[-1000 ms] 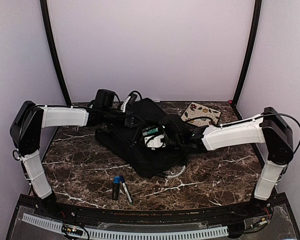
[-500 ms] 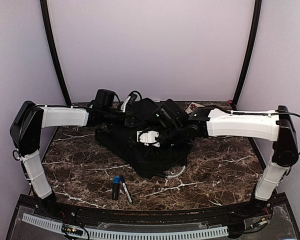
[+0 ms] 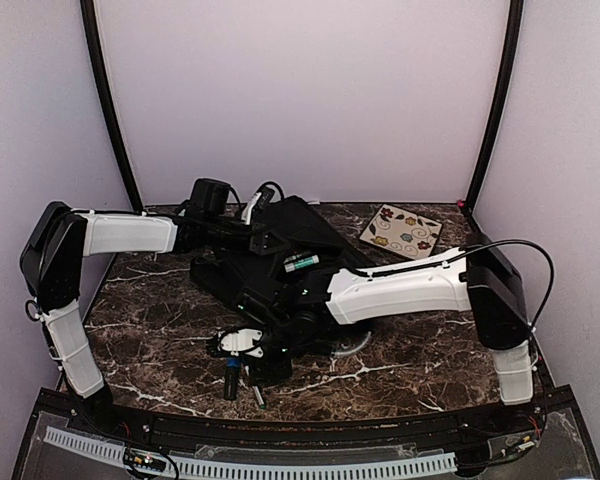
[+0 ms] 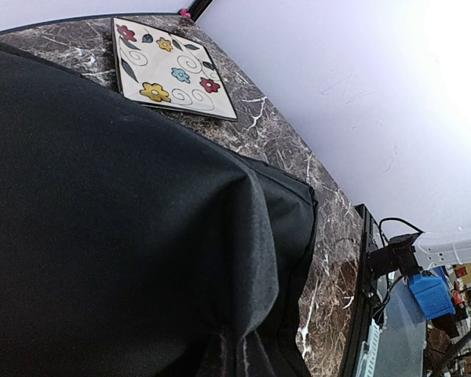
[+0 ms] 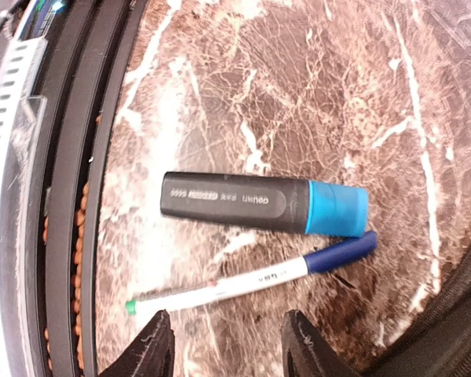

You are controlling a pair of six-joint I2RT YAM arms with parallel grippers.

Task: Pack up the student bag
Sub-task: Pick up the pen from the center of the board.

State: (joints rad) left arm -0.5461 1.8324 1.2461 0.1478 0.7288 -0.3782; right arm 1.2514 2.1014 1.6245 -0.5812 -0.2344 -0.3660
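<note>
The student bag [image 3: 265, 285] is a large black backpack lying at the table's middle; its fabric fills the left wrist view [image 4: 125, 220]. My left gripper [image 3: 263, 240] is at the bag's far upper edge; its fingers are hidden, and the cloth puckers where it is pinched. My right gripper [image 3: 246, 362] is open and empty, low over the table in front of the bag. Just ahead of its fingertips [image 5: 153, 345] lie a white pen with a blue cap [image 5: 251, 279] and a black highlighter with a blue cap [image 5: 259, 204]. A small green-and-white item [image 3: 300, 263] lies on the bag.
A floral notebook [image 3: 401, 230] lies at the back right, also in the left wrist view [image 4: 169, 67]. A whitish ring [image 3: 356, 344] shows under the bag's right corner. The table's black front rail [image 5: 71, 196] runs close to the pen and highlighter.
My right arm has swung from above the bag down to the front of the table, over the pen and highlighter. The green-and-white item now lies on the bag. The left arm has not moved.
</note>
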